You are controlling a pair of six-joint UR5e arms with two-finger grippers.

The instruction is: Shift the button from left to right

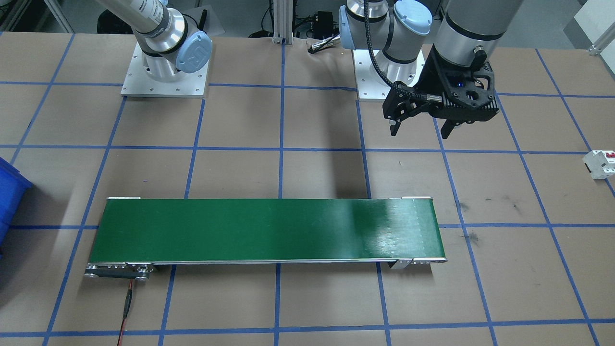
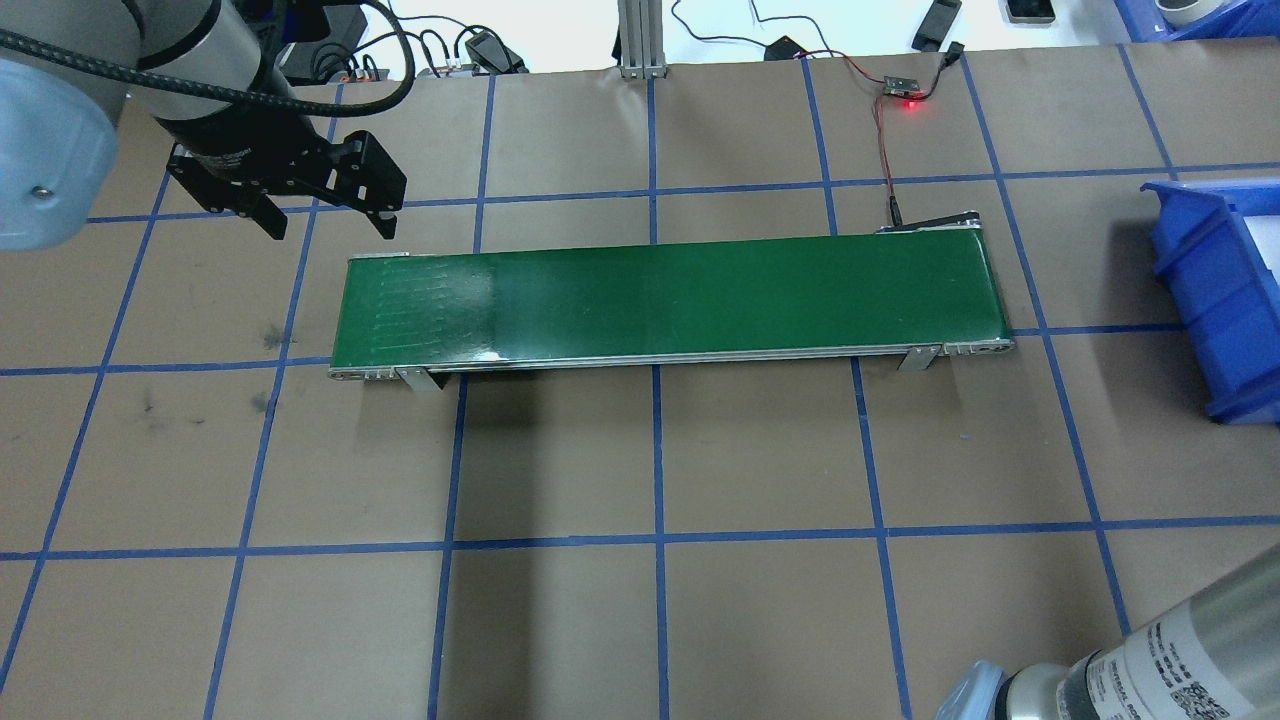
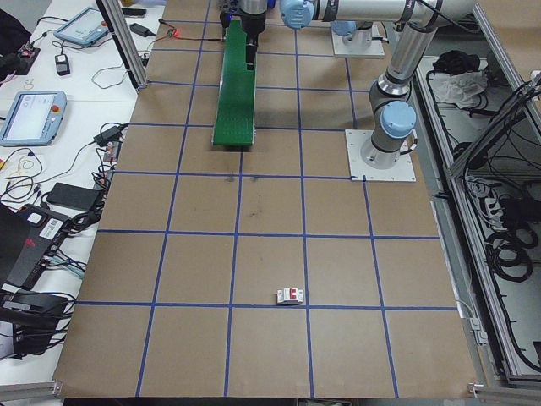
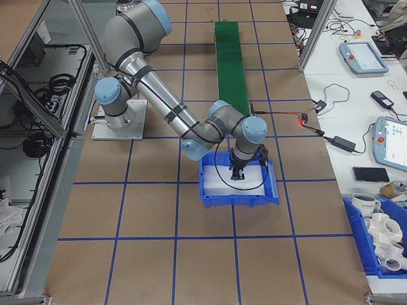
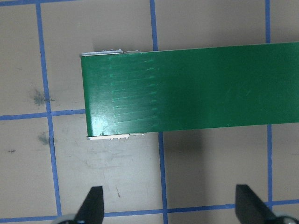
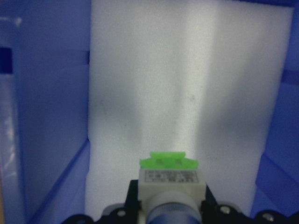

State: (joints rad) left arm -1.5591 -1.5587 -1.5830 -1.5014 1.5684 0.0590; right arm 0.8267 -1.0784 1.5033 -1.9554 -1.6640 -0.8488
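The button [image 6: 170, 175], with a bright green base block and a white-grey body, sits between the black fingers of my right gripper [image 6: 170, 207], which is shut on it. In the exterior right view this gripper [image 4: 238, 174] hangs inside the blue bin [image 4: 210, 190], just over its white foam liner [image 6: 187, 79]. My left gripper [image 1: 423, 129] hovers open and empty above the table beside the left end of the green conveyor belt [image 2: 660, 300]. Its two fingertips [image 5: 95, 201] show wide apart in the left wrist view.
A white boxy breaker [image 1: 600, 163] with a red mark lies on the brown paper far out on my left side. The conveyor's red and black cable [image 2: 880, 130] runs off its right end. The blue bin [image 2: 1215, 300] stands past that end.
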